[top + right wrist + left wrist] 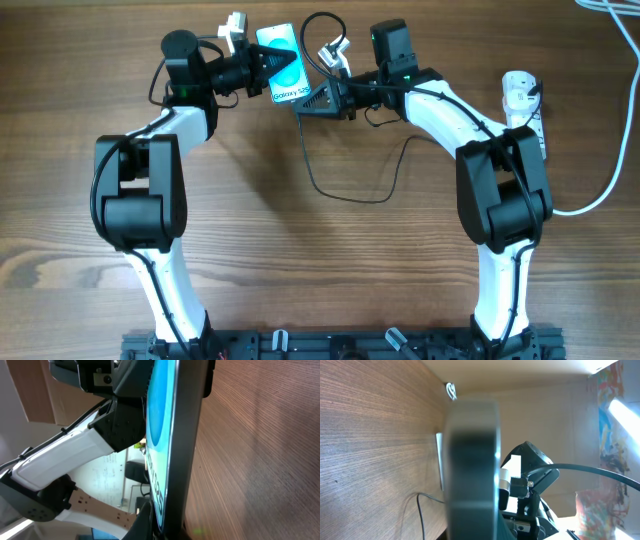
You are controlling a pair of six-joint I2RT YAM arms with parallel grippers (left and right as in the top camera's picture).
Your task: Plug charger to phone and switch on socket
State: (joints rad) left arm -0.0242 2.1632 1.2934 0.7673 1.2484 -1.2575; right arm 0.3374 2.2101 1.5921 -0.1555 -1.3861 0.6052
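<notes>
The phone [283, 62], turquoise screen up with dark text at its near end, is at the far middle of the table. My left gripper [266, 67] is shut on its left side, and its edge fills the left wrist view as a blurred dark bar [472, 470]. My right gripper [314, 98] is shut on the charger's plug, at the end with the text; there the phone [172, 435] shows edge-on with a dark finger [145, 520] against the screen. The charger, a thin black cable [345, 195], loops on the wood below the phone and also shows as a strand [420, 510]. Its plug tip I cannot pick out. The socket [520, 95] lies at the far right.
A thick white cord [610, 170] curves along the right edge from the socket. Both arms' white and black links reach in from the black base rail [340, 345] at the front. A wall and a coloured sheet [615, 435] stand behind the table.
</notes>
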